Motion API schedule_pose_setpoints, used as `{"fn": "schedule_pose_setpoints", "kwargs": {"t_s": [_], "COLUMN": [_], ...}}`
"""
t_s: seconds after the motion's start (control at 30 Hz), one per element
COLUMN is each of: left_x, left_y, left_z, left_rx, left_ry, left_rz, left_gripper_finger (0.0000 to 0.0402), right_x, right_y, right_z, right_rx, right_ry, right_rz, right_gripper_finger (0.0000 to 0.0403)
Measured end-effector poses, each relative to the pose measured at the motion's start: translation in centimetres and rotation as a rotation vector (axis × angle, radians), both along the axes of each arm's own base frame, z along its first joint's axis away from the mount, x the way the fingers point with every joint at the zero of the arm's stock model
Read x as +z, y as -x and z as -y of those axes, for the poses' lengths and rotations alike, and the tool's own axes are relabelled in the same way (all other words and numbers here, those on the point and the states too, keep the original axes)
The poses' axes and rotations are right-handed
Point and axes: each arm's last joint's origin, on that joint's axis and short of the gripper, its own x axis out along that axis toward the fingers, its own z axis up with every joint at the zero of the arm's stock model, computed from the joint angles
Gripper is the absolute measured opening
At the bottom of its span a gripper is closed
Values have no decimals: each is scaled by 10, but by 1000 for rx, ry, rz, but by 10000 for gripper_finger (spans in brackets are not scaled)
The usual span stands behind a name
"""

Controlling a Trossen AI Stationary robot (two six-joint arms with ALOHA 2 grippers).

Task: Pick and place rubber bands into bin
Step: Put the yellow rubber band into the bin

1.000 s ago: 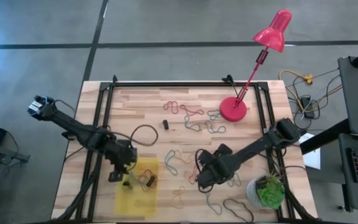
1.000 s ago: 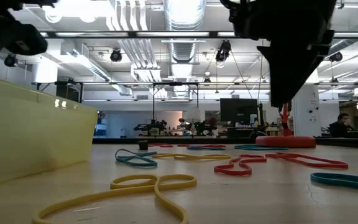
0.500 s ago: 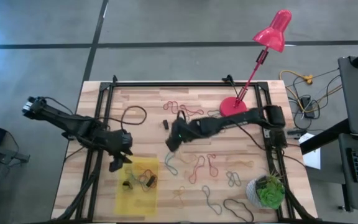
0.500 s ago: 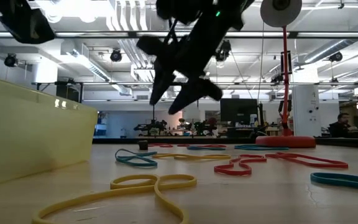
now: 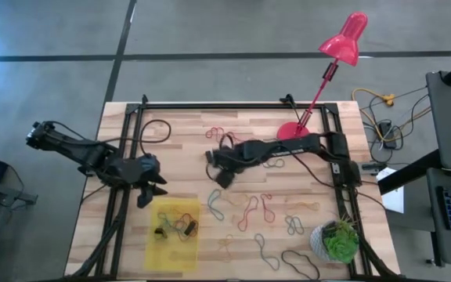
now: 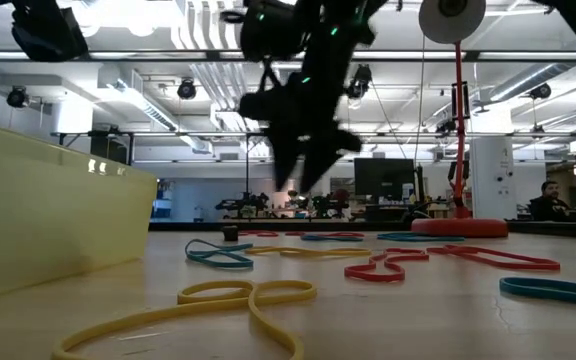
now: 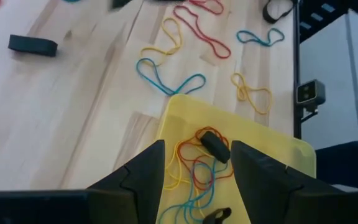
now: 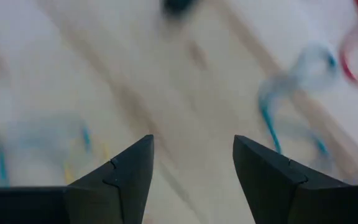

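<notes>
Lying tangled, thin coloured rubber bands (image 7: pixel 194 163) inside yellow bin (image 7: pixel 272 158)

- A wooden table (image 5: pixel 186 133) with a black frame.
- On it: scattered rubber bands (image 5: pixel 247 211), a yellow bin (image 5: pixel 173 244), a red lamp (image 5: pixel 294 138), a potted plant (image 5: pixel 337 241), a small dark block (image 5: pixel 208 156).

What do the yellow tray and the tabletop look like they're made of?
The bin looks like translucent yellow plastic with a smooth, slightly glossy finish: the rubber bands inside show clearly against its thin floor. The table looks like pale wood, probably butcher-block, given its visible grain and joined strips, with a matte finish.
</notes>
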Motion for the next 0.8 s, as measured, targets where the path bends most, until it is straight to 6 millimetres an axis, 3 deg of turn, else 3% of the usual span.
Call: {"fn": "schedule_pose_setpoints", "kwargs": {"t_s": [0.17, 0.3, 0.43, 0.53, 0.63, 0.8], "left_x": [-4, -7, -11, -14, -17, -21], "left_y": [-3, -6, -11, -15, -18, -23], "left_z": [1, 3, 5, 6, 8, 10], "left_rx": [-22, -50, -86, -110, -131, -137], "left_ry": [-28, -55, -96, -124, -142, -141], "left_rz": [-18, -34, -53, -67, -85, -115], "left_gripper_finger": [168, 168, 168, 168, 168, 168], "right_x": [9, 14, 12, 8, -2, -17], "right_y": [41, 80, 127, 159, 189, 222], "right_z": [-46, -90, -122, -132, -136, -132], "right_rx": [169, 272, 233, 232, 339, 469], "right_ry": [5, -82, -145, -120, -62, -24], "right_rz": [-278, -328, -376, -402, -457, -527], "right_gripper_finger": [205, 205, 205, 206, 206, 206]}}
